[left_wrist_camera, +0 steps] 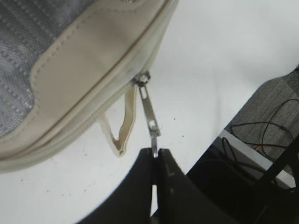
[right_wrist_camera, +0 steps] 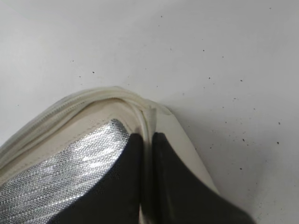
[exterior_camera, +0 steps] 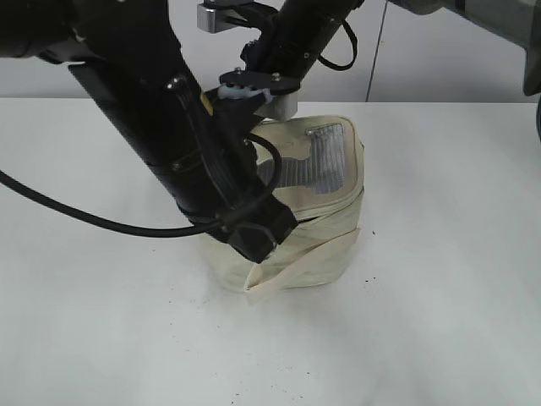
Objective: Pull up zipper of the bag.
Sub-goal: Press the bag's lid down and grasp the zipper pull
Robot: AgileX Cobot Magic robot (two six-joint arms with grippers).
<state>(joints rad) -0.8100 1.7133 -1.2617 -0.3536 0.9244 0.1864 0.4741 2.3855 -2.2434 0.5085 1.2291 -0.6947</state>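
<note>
The bag (exterior_camera: 317,216) sits mid-table (exterior_camera: 456,321), its lid rim pinched by the right gripper (right_wrist_camera: 147,140) at a far corner. The left gripper (left_wrist_camera: 154,154) is clamped on the silver pull (left_wrist_camera: 148,108) of the zipper (left_wrist_camera: 88,122), so the pulling step seems in hand; next, a steady draw along the track while the right one braces.

It looked like a robotics lab: a bare white tabletop (exterior_camera: 439,254), plain pale wall (exterior_camera: 423,51), loose cables (left_wrist_camera: 261,135) beside it.

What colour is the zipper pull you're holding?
Silver metal zipper pull, clearest in the left wrist view.
</note>
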